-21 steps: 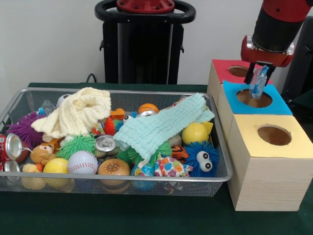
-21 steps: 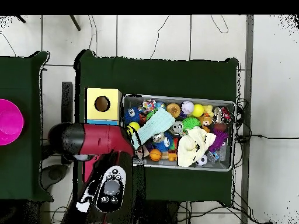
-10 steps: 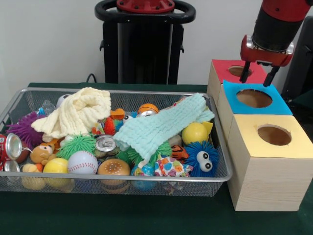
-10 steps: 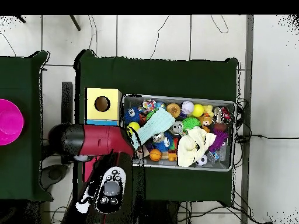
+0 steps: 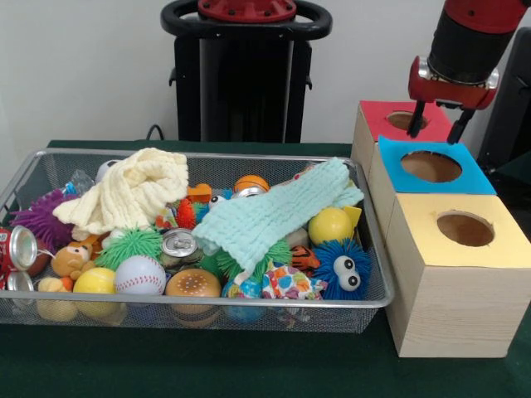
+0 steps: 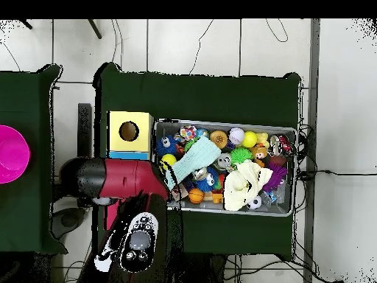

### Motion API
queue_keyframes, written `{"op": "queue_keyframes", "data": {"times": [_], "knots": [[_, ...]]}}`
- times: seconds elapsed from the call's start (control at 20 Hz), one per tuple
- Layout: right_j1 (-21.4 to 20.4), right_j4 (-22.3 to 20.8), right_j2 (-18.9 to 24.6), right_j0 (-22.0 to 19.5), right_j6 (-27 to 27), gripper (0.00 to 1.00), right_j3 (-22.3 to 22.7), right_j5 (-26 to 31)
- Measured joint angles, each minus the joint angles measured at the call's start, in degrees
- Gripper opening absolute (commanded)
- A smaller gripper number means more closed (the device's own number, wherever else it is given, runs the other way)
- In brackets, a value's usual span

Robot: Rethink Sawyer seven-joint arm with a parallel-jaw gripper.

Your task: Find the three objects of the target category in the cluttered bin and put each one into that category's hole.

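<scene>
My gripper (image 5: 436, 128) hangs open and empty just above the back edge of the blue-topped box (image 5: 470, 177), over its round hole (image 5: 431, 166). A red-topped box (image 5: 377, 116) stands behind it and a yellow-topped box (image 5: 465, 249) in front. Left of the boxes the wire bin (image 5: 207, 303) holds several toys, balls and crushed cans (image 5: 178, 242), under a cream cloth (image 5: 129, 195) and a mint cloth (image 5: 270, 214). In the overhead view my arm (image 6: 110, 179) covers the gripper and most of two boxes; only the yellow box (image 6: 130, 133) and the bin (image 6: 224, 123) show clearly.
A baseball (image 5: 139, 274), a blue fuzzy toy with eyes (image 5: 343, 267) and a yellow ball (image 5: 330, 224) lie near the bin's front. A purple spiky ball (image 5: 37, 217) sits at its left end. A pink bowl (image 6: 11, 153) rests on a side table.
A second ago the gripper was shut on a crinkled blue wrapper over the blue box's hole. The wrapper is gone from view, and the gripper is open.
</scene>
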Motion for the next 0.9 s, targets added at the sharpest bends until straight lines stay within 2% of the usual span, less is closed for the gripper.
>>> {"op": "queue_keyframes", "data": {"times": [0.35, 0.9], "knots": [[-1.40, -1.03, -1.61, -0.04, 0.00, 1.00, -0.34, 0.01], [-3.54, -6.67, -3.08, -3.20, 0.00, 1.00, -3.34, -0.20]]}}
